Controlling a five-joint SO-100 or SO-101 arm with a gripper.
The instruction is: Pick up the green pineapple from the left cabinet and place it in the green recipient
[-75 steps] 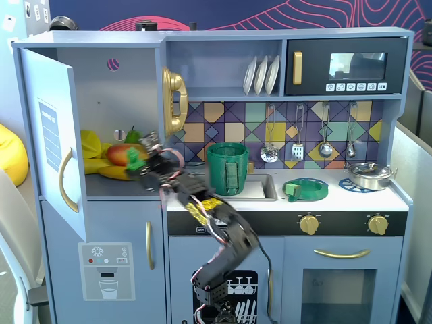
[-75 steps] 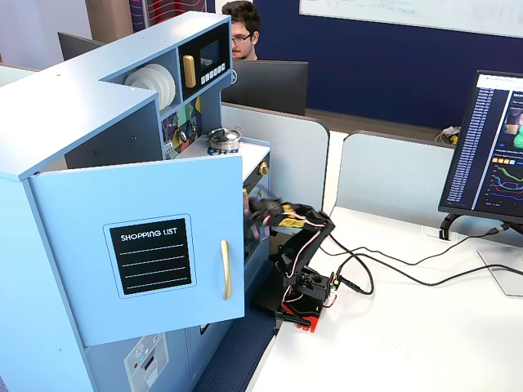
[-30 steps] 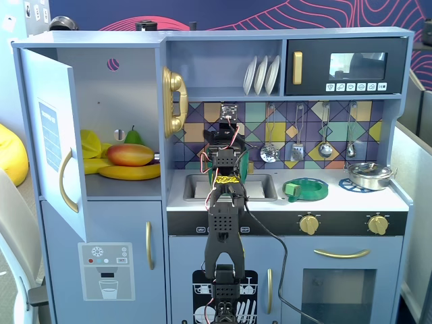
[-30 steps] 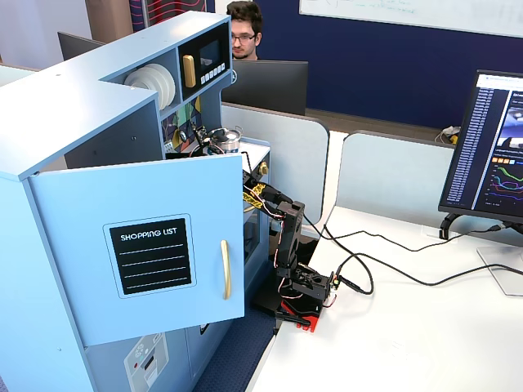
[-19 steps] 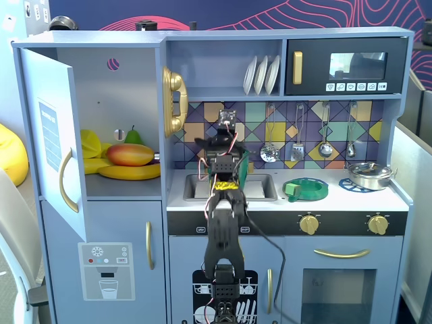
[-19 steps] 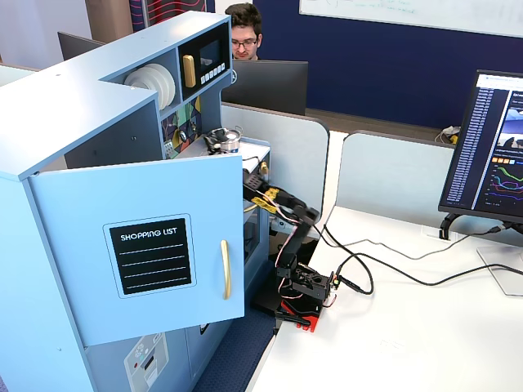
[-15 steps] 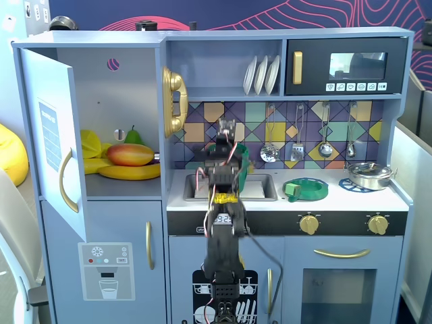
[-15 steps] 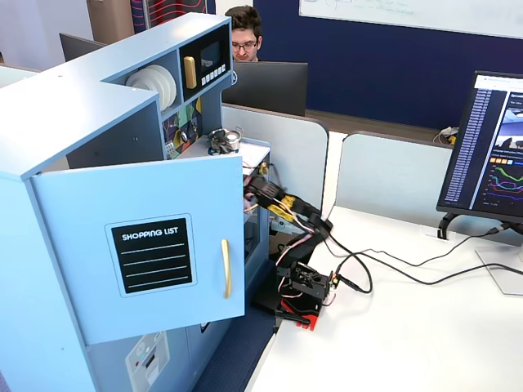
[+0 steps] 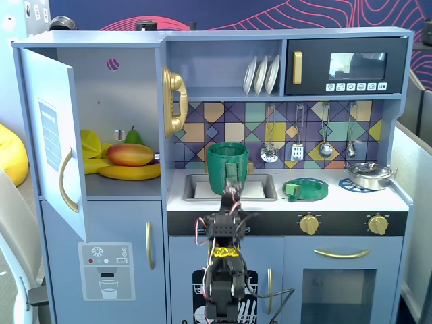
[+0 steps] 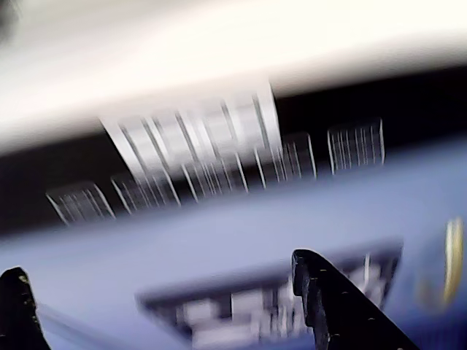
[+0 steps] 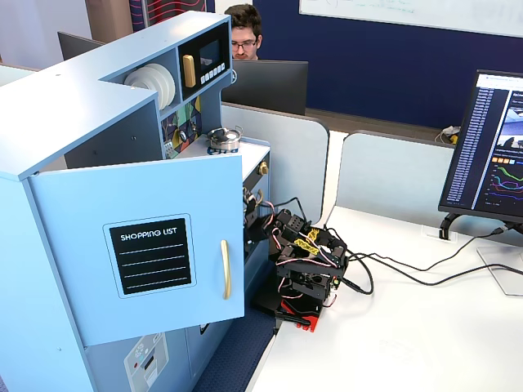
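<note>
1. At the centre of a fixed view, the green recipient (image 9: 227, 167) stands upright in the sink (image 9: 260, 187), its rim clear of the tiled backsplash behind.
2. The green pineapple does not show in any view, so I cannot tell where it lies.
3. Low in the centre of that view, the arm (image 9: 223, 270) is folded in front of the lower doors, and its pincer (image 9: 232, 191) reaches up to the counter's front edge, just below the recipient.
4. In the blurred wrist view, two dark fingers (image 10: 332, 306) stand well apart with nothing between them: the pincer is wide.
5. At the left of the frame, the left cabinet (image 9: 121, 84) stands with its door (image 9: 55, 142) swung out; a mango (image 9: 129, 154) and a banana (image 9: 128, 173) lie on its shelf.
6. In the side-on fixed view, black cables run across the white desk (image 11: 409, 335) to the right of the arm's base.
</note>
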